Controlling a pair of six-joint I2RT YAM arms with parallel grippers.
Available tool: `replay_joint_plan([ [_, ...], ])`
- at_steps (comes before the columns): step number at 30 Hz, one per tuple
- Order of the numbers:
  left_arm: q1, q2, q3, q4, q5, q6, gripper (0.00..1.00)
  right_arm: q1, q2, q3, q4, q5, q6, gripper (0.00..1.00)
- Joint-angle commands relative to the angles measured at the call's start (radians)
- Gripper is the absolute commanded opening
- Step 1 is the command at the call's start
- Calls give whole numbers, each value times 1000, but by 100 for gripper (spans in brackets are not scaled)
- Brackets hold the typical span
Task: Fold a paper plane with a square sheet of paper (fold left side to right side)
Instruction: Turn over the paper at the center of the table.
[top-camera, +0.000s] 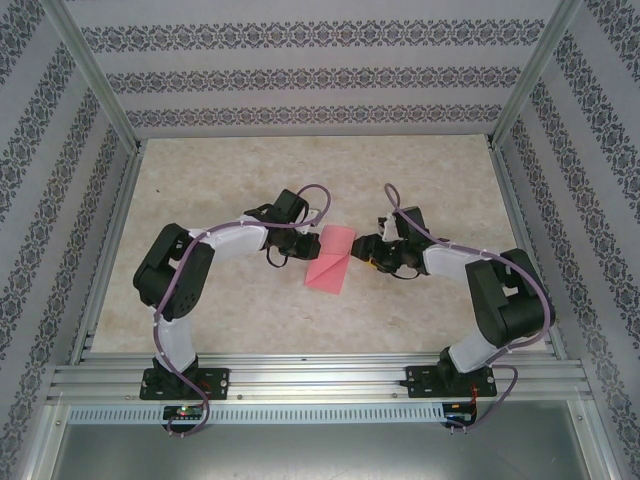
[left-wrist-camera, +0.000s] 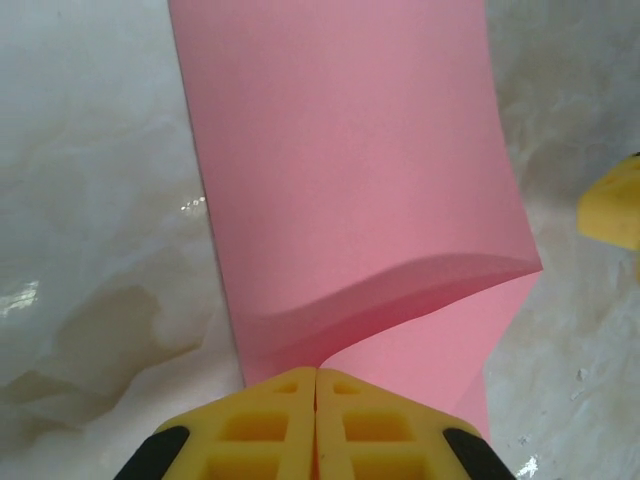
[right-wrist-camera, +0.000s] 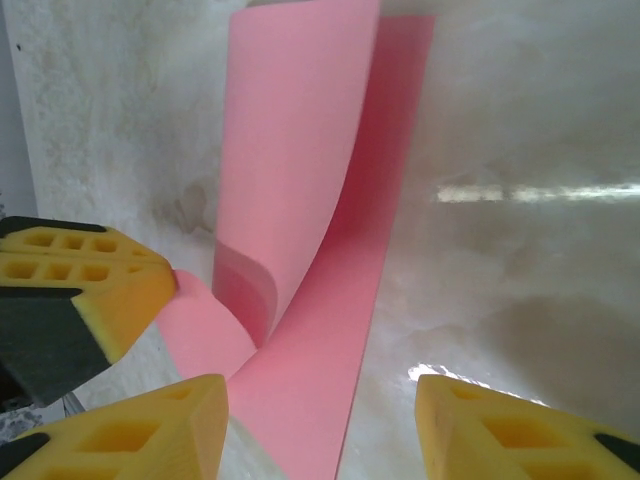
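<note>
One edge of pink paper is being folded over, clenched in the left pincer; creasing likely awaits the released right pincer.

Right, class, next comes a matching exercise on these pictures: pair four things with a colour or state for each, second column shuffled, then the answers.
Things:
1. left hand
2. right hand
3. paper
4. table

Colour or state:
A. pale and marbled
B. open, fingers wide apart
C. pink, one layer curling up
D. shut, fingertips pinching the paper's edge

Pairs: 1-D, 2-B, 3-C, 4-A
</note>
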Motion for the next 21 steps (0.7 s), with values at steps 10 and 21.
replay_joint_plan([
  [10,15,-33,-12,20,-15,2,12,61,119,107,107,-62,52,50],
  [21,17,-28,1,33,-35,-26,25,93,158,108,131,-98,114,39],
])
